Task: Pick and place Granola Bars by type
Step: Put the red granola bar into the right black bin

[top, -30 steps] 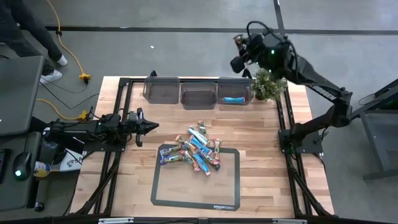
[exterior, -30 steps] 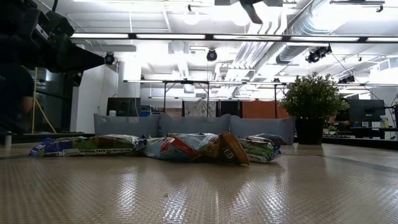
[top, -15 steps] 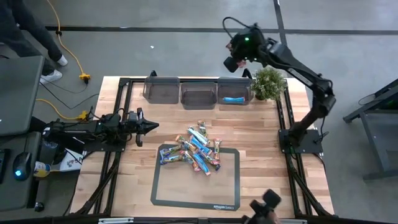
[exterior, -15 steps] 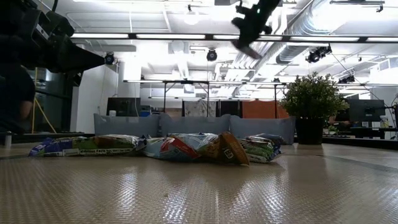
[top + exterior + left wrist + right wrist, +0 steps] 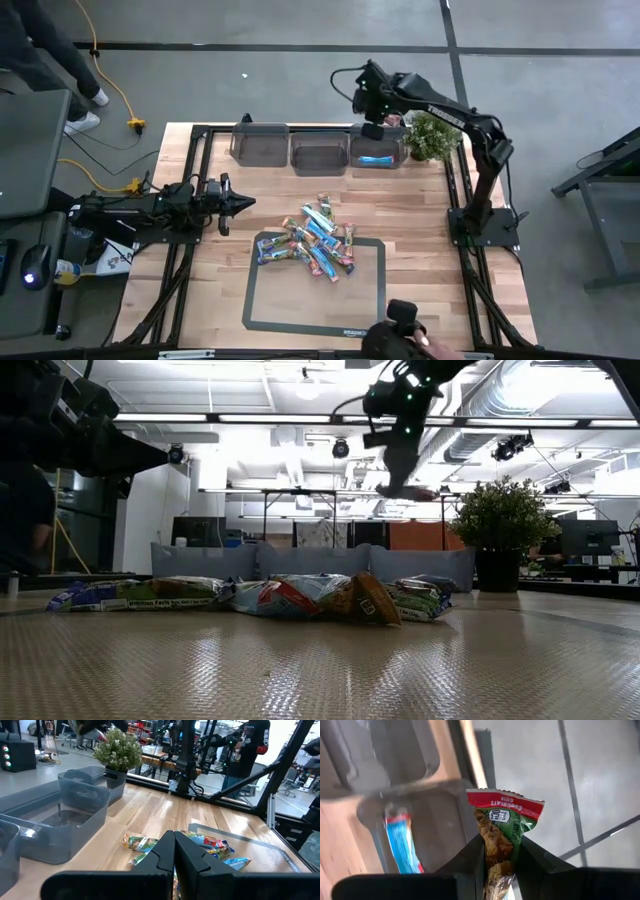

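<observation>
Jaws of the right gripper (image 5: 499,857) are clenched on one granola bar (image 5: 503,827), a green wrapper with a red end, pinched across its middle so both ends stick out. From where I stand the bar hangs high above the counter (image 5: 420,210), right over the back rim of the bin nearest the potted plant (image 5: 432,135). That bin (image 5: 377,147) already has a blue bar (image 5: 376,159) lying flat in it; the middle bin (image 5: 319,153) and the far bin (image 5: 260,143), each farther from the plant, look empty. Though the held bar is not the blue kind, I'd judge it belongs in the bin nearest the plant, so the arm should bring it forward over that bin, then lower until the bar is inside the walls before letting go, or the light wrapper may catch the rim and tip out behind. The pile of granola bars (image 5: 318,240) lies in front of the bins, partly on the dark-framed mat (image 5: 366,300). Left gripper (image 5: 238,202) waits low, well away from the plant at the opposite edge, jaws clenched on nothing.
</observation>
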Available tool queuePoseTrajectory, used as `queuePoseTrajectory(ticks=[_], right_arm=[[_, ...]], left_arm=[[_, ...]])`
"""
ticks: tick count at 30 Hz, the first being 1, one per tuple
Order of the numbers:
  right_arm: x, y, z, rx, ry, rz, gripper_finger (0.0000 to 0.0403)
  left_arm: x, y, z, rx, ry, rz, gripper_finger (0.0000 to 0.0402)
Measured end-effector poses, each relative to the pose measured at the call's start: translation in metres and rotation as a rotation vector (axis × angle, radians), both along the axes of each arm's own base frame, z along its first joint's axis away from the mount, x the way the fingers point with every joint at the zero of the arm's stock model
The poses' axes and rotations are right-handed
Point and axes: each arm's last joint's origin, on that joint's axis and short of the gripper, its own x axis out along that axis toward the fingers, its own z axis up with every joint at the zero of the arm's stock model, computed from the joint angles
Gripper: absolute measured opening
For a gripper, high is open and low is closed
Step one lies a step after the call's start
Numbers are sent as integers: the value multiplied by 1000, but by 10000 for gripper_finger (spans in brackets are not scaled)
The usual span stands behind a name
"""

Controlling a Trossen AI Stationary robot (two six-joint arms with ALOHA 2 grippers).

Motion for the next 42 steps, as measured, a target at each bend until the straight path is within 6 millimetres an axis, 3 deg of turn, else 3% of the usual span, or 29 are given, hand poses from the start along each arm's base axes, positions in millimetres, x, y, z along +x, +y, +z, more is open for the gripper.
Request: queuePoseTrajectory(ticks=[15, 25, 42], right_arm=[[24, 1, -40, 35, 191, 262, 73], [33, -3, -75, 113, 293, 256, 73], [29, -1, -87, 227, 326, 261, 73]], left_arm=[[0, 0, 0, -1, 2, -17, 1], [0, -1, 0, -5, 2, -22, 1], [0, -1, 0, -5, 2, -23, 1]])
